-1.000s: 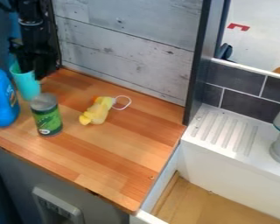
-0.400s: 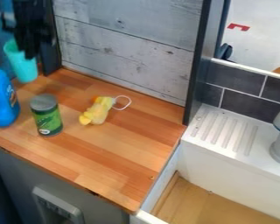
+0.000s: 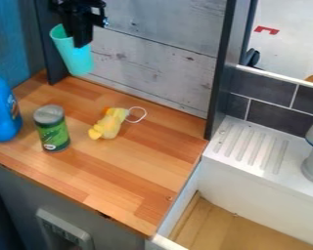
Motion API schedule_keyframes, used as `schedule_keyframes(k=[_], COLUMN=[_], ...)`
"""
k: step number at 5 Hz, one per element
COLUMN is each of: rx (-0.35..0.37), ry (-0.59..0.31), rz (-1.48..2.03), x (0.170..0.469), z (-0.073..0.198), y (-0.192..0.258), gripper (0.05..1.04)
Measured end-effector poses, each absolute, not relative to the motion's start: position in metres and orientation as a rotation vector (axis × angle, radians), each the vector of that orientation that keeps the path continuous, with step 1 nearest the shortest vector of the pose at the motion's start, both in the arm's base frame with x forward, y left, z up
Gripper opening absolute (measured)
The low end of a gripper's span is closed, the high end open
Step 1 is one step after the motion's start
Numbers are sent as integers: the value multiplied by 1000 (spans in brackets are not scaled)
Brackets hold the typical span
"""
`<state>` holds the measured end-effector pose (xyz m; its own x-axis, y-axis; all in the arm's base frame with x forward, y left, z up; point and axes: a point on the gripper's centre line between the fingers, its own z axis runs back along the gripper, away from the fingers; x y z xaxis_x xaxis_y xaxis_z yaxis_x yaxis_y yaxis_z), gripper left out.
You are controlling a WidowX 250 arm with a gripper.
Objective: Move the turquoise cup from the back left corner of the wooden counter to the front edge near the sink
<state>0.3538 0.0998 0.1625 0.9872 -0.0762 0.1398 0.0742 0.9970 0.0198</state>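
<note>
- Turquoise cup [image 3: 78, 59]: tilted, raised near tabletop's [image 3: 129, 168] back left corner.
- Black gripper [image 3: 79, 37]: fingers clamped on cup's rim.
- Blue bottle [image 3: 2, 113]: upright, tabletop's left side.
- Green can [image 3: 53, 131]: upright, just right of bottle.
- Yellow toy [image 3: 108, 125], white loop: lying toward back edge, right of can.

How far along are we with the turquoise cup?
Done, by the look of it: turquoise cup is grasped and lifted clear of the wooden counter. In hand: gripper holds it tilted in front of the plank wall. Left, probably: set-down and release; it's neither standing anywhere nor let go.
</note>
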Motion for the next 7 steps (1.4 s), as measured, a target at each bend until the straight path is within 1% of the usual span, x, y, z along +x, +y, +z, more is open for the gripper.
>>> schedule_keyframes(k=[1,2,3,5,6,7], rx=[-50,-51,-53,-61,-47,-27], ry=[-78,6,53,75,58,27], rz=[-223,-365,-408,-444,-435,-410], x=[345,331,315,300,294,293], z=[146,120,97,70,55,48], y=[52,-1,-30,-30,-28,-25], gripper=[87,87,87,87,87,87])
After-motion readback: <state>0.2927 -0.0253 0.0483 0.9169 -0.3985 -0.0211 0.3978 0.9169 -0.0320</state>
